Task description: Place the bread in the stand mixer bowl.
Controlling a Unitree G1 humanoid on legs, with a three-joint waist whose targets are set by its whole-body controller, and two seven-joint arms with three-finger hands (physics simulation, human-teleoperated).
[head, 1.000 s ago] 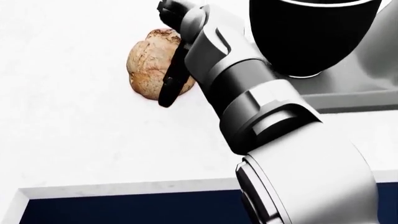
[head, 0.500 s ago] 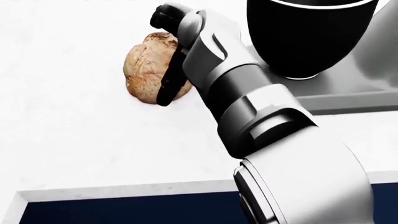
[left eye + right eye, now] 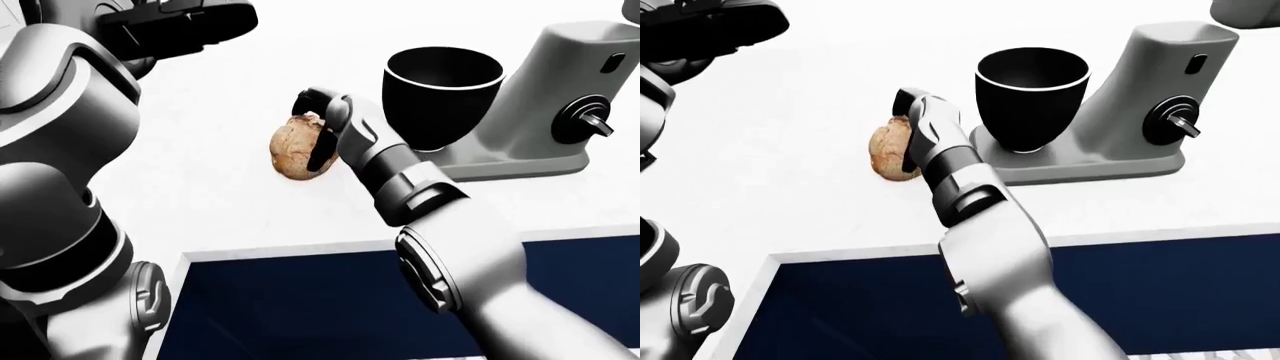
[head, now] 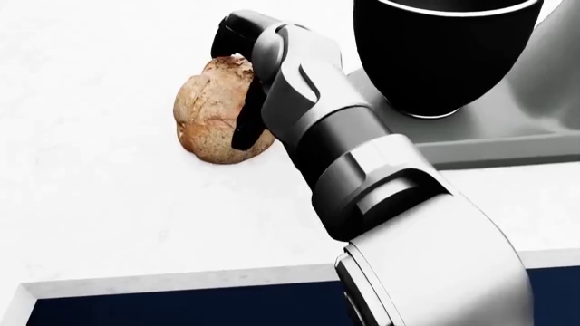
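Observation:
A round brown loaf of bread (image 4: 207,119) lies on the white counter (image 4: 100,204), left of the stand mixer. My right hand (image 4: 236,85) is on the loaf's right side. Its black fingers (image 4: 228,27) curl over the top and the thumb presses the near side, but it is still partly open around the bread. The bread rests on the counter. The black mixer bowl (image 3: 443,90) stands empty and upright on the grey stand mixer (image 3: 565,112), just right of my hand. My left hand (image 3: 185,26) is raised at the top left of the left-eye view, open and empty.
The counter's near edge (image 3: 300,249) runs across the lower part of the views, with a dark blue cabinet face (image 3: 300,307) below it. The mixer's tall column and its knob (image 3: 588,121) stand right of the bowl.
My right hand has pushed further over the bread, and its fingers now wrap the top. The view has shifted slightly.

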